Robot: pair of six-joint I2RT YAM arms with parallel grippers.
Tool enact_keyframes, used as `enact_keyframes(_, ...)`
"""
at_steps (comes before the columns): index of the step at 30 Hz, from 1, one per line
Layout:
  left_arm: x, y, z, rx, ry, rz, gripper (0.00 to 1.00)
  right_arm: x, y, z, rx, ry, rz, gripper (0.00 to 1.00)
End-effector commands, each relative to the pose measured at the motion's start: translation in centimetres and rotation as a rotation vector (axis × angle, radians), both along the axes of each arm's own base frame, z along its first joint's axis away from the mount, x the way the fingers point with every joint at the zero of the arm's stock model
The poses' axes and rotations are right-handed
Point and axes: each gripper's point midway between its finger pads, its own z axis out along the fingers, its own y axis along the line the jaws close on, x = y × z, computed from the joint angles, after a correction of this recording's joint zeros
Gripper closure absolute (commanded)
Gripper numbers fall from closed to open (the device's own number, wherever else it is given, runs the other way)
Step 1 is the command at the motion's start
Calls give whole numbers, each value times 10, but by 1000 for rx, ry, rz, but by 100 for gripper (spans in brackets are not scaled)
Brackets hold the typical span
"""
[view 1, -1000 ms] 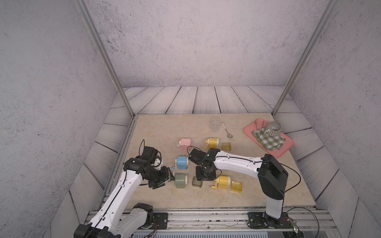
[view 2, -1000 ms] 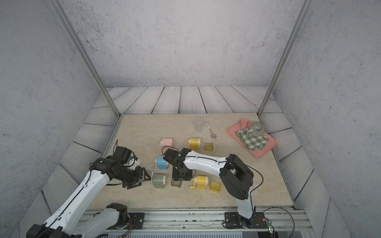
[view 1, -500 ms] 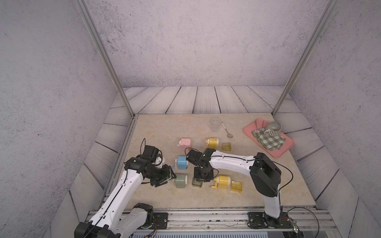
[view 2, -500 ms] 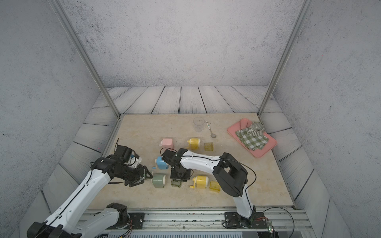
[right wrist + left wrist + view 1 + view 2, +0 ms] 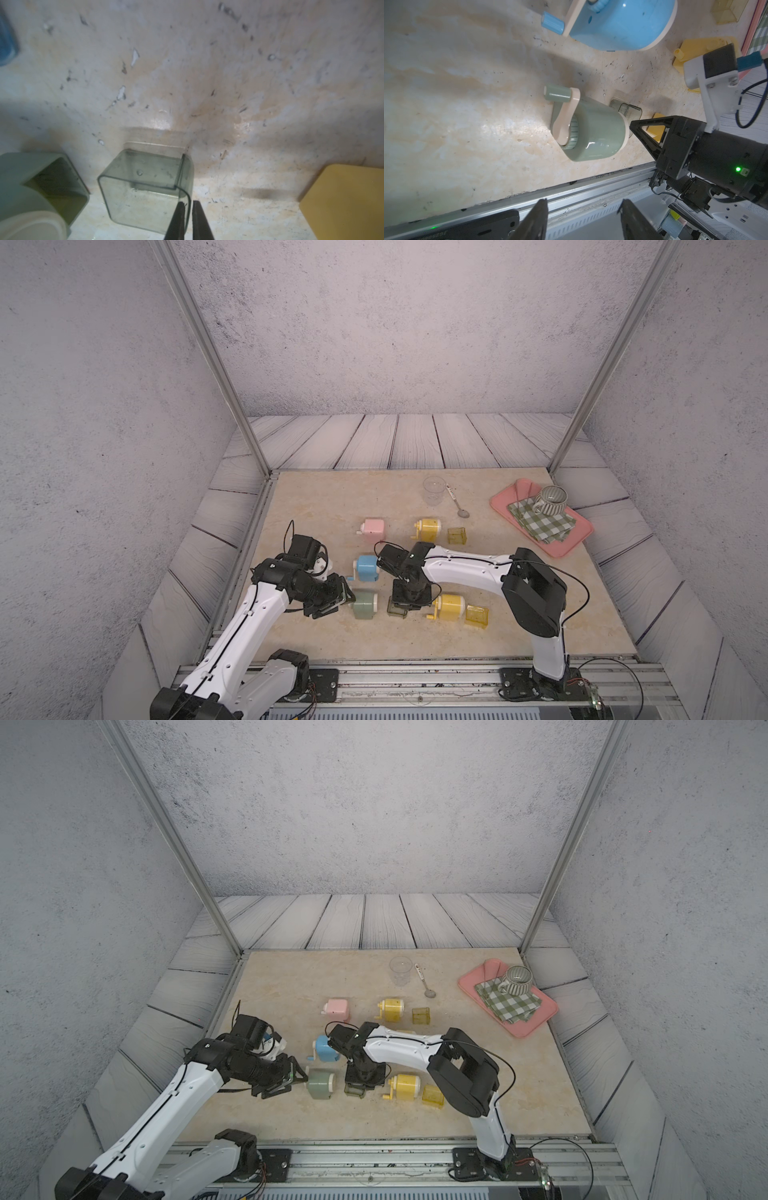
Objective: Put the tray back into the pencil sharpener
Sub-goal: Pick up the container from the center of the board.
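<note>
Right gripper (image 5: pixel 187 216) is closed to a narrow slit on one side wall of the smoky-green tray (image 5: pixel 143 187), and the thin translucent wall is caught between the two black fingertips. In both top views this gripper is pointed steeply down at the lower centre of the frame, with the tray low on the tabletop (image 5: pixel 332 497) beneath it. The tray is not lifted clear of the surface.

Just to the left of the tray, with a small gap between them, the green pencil sharpener (image 5: pixel 365 605) is placed. Its empty slot is turned toward the tray, and its crank is turned toward the left gripper (image 5: pixel 583 220). That gripper is held just beside the crank end with its fingers spread apart, and nothing is held between them.

A blue sharpener (image 5: pixel 366 568) is seen just above the green one, and a pink sharpener (image 5: pixel 373 529) higher still. One yellow sharpener (image 5: pixel 451 605) with its yellow tray (image 5: pixel 476 615) is set to the right of the right gripper, and another pair is found near mid-frame. At the upper right, a striped mug (image 5: pixel 550 499) and a checked cloth (image 5: pixel 540 522) are carried on a pink serving tray (image 5: pixel 577 539).
</note>
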Motion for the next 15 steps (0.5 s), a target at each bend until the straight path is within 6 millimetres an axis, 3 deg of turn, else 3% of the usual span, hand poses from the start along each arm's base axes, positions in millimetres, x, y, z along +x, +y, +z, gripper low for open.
enact_keyframes(1, -3, -2, -2, -6, -2, -14, 40, 2, -8, 3, -58, -18, 20, 90)
enact_keyframes(15, 13, -6, -9, -10, -2, -2, 33, 1, -4, 11, -129, -6, 94, 94)
